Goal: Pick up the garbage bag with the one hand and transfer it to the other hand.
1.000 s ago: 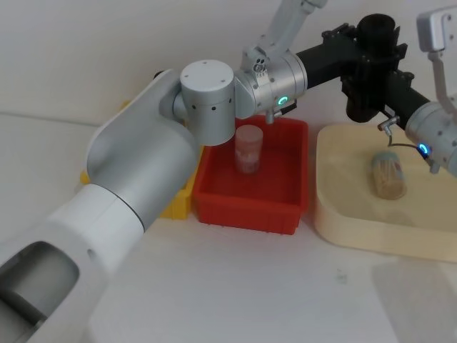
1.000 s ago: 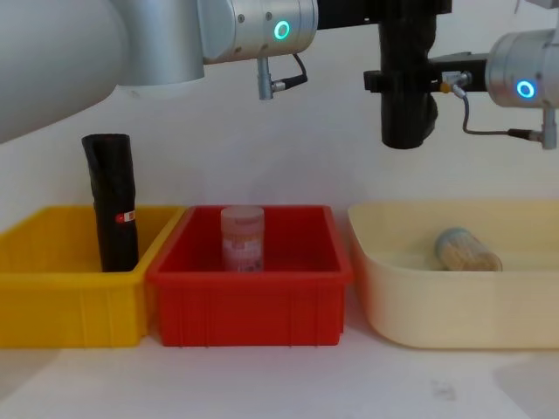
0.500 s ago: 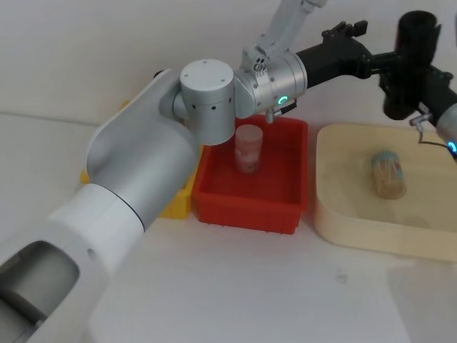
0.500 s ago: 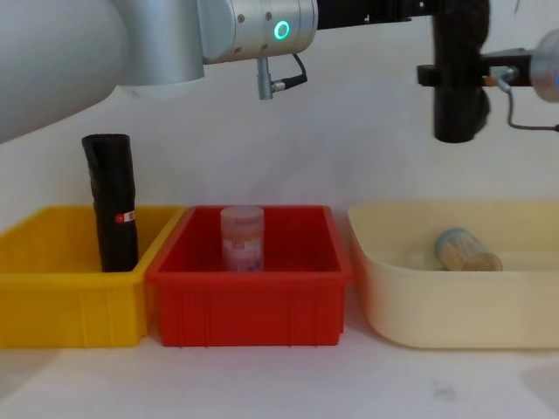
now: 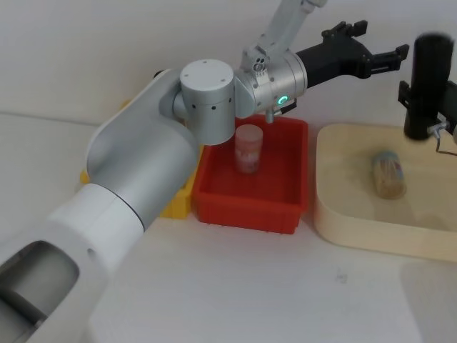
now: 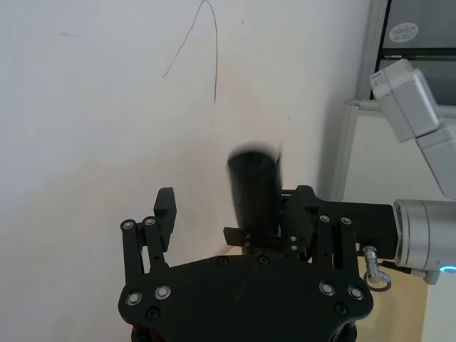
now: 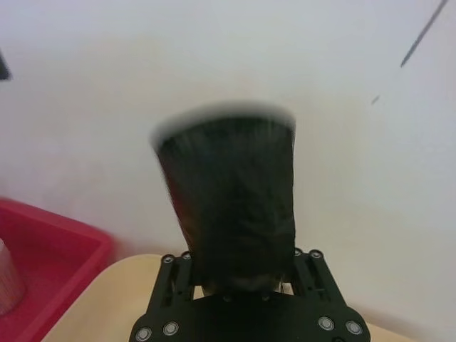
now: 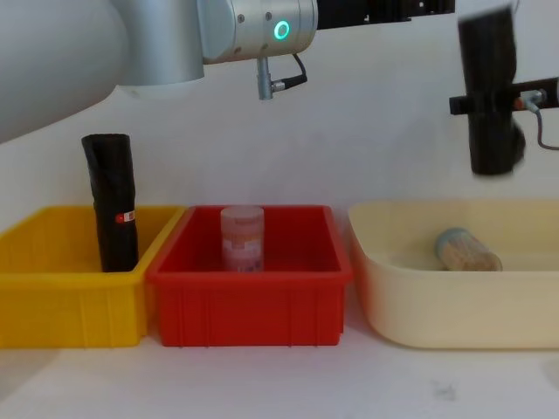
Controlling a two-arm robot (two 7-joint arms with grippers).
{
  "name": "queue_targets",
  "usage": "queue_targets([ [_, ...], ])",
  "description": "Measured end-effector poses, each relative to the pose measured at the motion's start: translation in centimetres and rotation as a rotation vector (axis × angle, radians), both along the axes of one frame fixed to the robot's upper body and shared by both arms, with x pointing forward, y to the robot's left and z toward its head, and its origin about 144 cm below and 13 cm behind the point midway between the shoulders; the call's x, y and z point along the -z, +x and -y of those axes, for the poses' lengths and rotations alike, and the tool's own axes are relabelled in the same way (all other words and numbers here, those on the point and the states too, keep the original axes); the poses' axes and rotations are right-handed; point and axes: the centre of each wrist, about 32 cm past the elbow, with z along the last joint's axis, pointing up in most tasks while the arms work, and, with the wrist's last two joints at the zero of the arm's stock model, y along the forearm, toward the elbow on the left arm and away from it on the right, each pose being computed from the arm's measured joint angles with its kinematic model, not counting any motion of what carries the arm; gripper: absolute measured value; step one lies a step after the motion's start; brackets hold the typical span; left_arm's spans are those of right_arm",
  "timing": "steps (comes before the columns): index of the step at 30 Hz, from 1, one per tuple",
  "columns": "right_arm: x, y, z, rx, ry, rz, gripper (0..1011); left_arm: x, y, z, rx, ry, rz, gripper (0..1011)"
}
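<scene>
The right gripper [image 7: 239, 288] is clamping the garbage bag [image 5: 428, 86] upright above the beige tray [image 5: 343, 221], the left gripper [image 5: 382, 58] spread empty nearby; a loose grip risks dropping it.

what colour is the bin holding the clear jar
Red: the rectangular plastic bin holds the clear jar, best seen in the chest view.

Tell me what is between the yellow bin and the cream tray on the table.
The red bin stands between the yellow bin and the cream tray, holding an upright clear jar. The chest view shows this plainly.
</scene>
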Motion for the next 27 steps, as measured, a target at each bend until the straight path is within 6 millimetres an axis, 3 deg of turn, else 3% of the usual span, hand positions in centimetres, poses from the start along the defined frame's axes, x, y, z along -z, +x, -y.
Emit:
queue_targets([
  [13, 0.24, 0.62, 0.75, 0.018, -0.003, -0.045, 928, 0.00, 0.00, 0.00, 0.000, 0.000, 0.000, 1001],
  [17, 0.28, 0.69, 0.86, 0.020, -0.003, -0.051, 1001, 0.00, 0.00, 0.00, 0.000, 0.000, 0.000, 1001],
  [27, 0.32, 0.82, 1.01, 0.024, -0.003, -0.060, 1001, 0.00, 0.00, 0.00, 0.000, 0.000, 0.000, 1001],
])
